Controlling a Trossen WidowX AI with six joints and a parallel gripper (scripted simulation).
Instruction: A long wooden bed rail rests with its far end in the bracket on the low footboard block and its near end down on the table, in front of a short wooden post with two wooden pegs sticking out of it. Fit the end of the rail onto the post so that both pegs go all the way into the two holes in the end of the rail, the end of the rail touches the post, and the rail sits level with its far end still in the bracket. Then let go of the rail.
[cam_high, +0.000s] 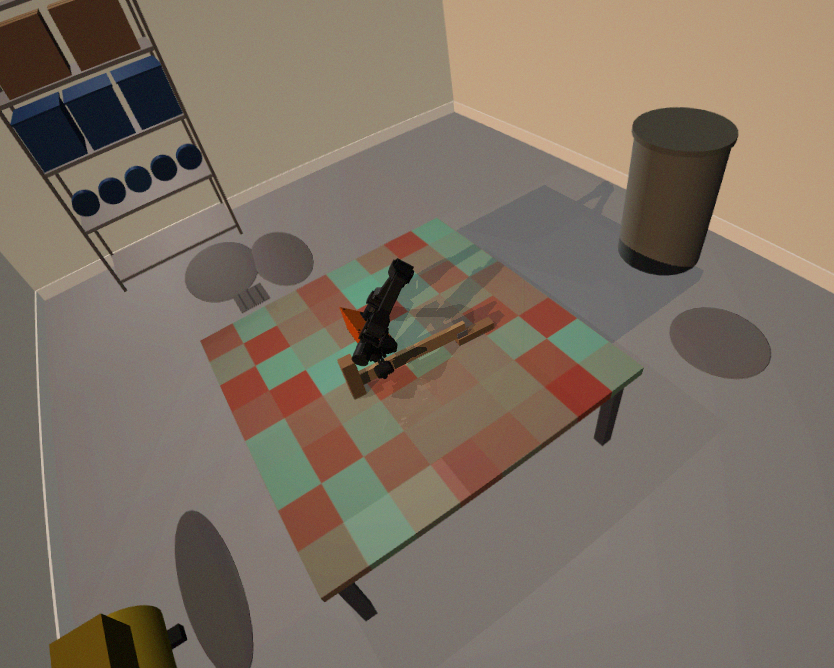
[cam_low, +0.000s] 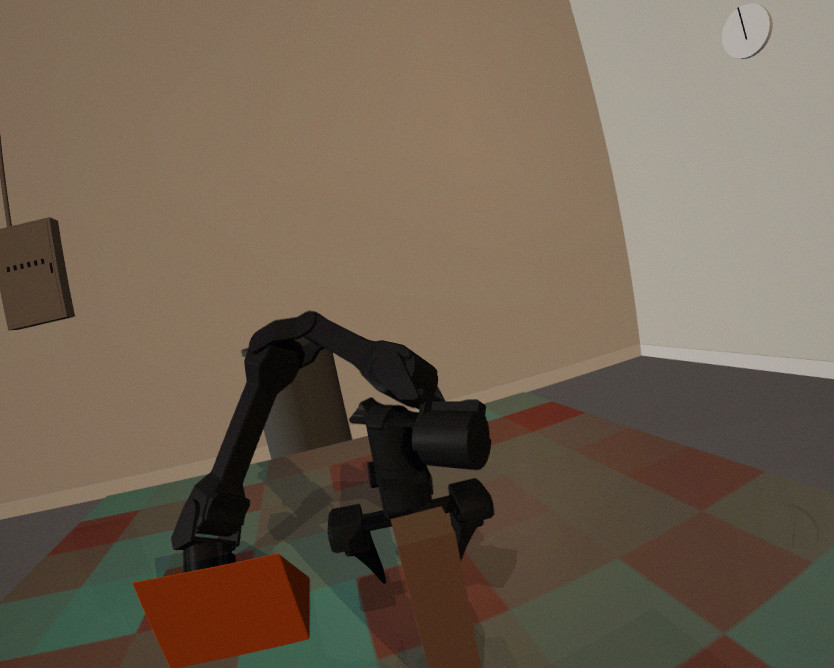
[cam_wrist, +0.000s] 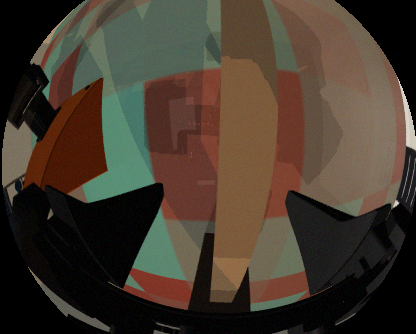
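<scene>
My gripper (cam_high: 384, 365) (cam_low: 422, 569) (cam_wrist: 226, 194) is open, its fingers apart on either side of the wooden rail (cam_high: 435, 339) (cam_wrist: 247, 150) near its post end. The rail stretches from the wooden post (cam_high: 352, 379) (cam_low: 438, 591) to the low footboard block (cam_high: 476, 331). Its near end is raised off the table and appears to meet the post. It looks about level, with its far end at the bracket. The pegs and holes are not visible, and the exact contact at the post is too small and shaded to tell. In the exterior view the post hides the rail.
An orange wedge-shaped block (cam_high: 352, 324) (cam_low: 215, 612) (cam_wrist: 82, 145) stands beside the arm's base, to one side of the rail. The arm reaches over from that side. The checkered table (cam_high: 375, 525) carries them all.
</scene>
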